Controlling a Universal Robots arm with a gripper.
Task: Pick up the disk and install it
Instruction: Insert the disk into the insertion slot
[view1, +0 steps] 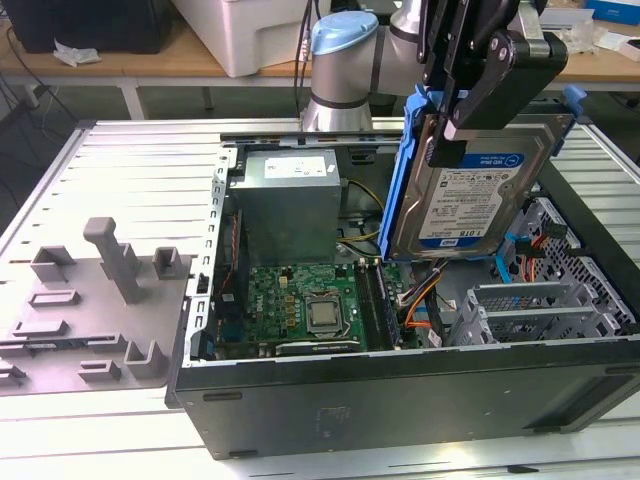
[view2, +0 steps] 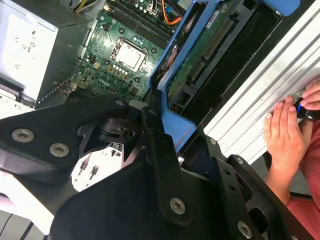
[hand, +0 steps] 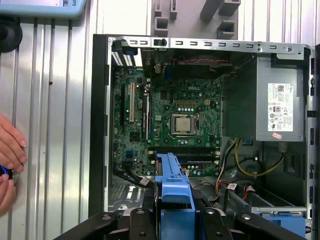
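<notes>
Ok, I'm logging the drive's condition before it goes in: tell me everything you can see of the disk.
The disk is a flat silver-grey metal drive with a white-and-blue label, framed by a blue plastic caddy. In the second wrist view its underside is a green circuit board. The gripper is clamped on its upper end, holding it near upright, slightly tilted, in the air above the open computer case. Nothing else seems to touch it.

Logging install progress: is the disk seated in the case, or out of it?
Out. In the exterior view the gripper holds the disk nearly upright above the open case, not seated in it.
</notes>
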